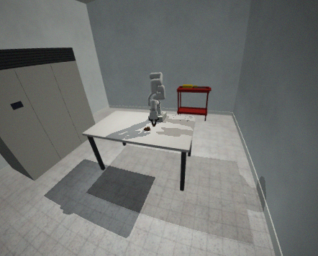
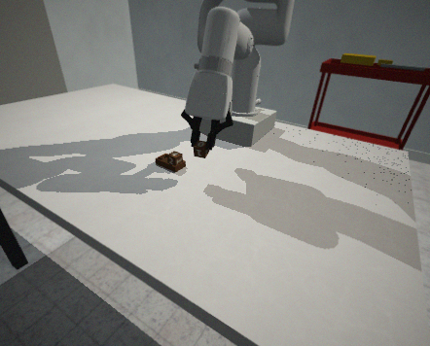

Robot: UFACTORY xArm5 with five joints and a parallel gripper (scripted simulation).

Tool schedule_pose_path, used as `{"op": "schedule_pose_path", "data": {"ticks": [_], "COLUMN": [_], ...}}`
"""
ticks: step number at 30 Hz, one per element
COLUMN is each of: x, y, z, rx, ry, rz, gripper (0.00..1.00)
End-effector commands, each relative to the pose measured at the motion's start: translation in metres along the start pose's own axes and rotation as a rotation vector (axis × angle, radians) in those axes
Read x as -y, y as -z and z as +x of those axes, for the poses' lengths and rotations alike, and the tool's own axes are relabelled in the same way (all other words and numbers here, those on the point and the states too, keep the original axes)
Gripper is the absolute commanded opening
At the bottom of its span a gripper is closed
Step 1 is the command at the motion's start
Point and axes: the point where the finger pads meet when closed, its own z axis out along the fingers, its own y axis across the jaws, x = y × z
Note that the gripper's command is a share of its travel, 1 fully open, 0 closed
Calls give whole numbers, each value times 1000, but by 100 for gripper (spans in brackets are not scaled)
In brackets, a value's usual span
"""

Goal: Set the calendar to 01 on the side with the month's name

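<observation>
While the white arm (image 2: 217, 73) leans down from its pale base block (image 2: 257, 127) at the far side of the table (image 2: 276, 272), its black gripper (image 2: 201, 144) is clamped on a small brown date cube (image 2: 200, 150), which hangs clear of the table top. A pale mark shows on the cube's upper face, too small to read. The cube sits tilted between the two fingers (image 2: 195, 131), one corner lowest. Just to its left, apart from it, the brown calendar tray (image 2: 169, 163) lies flat on the table with the other cube (image 2: 175, 156) standing in it; whatever digit or month name they bear is too blurred to make out. In the top view the tray (image 1: 146, 129) is only a dark speck below the gripper (image 1: 153, 123). Behind the table, a red cart (image 2: 380, 72) stands by the wall with a yellow block (image 2: 358, 58) on its top shelf. Grey cabinets (image 1: 35, 108) line the left wall.
</observation>
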Motion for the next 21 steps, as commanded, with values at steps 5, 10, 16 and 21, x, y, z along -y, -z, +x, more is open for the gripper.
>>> {"op": "schedule_pose_path", "data": {"ticks": [5,10,16,21], "x": [0,0,0,0], "y": [1,1,1,0], "z": [-3,-6,-6,-8], "rx": [-62,-154,-187,-253], "ry": [0,0,0,0], "rz": [0,0,0,0], "gripper": [27,27,27,27]}}
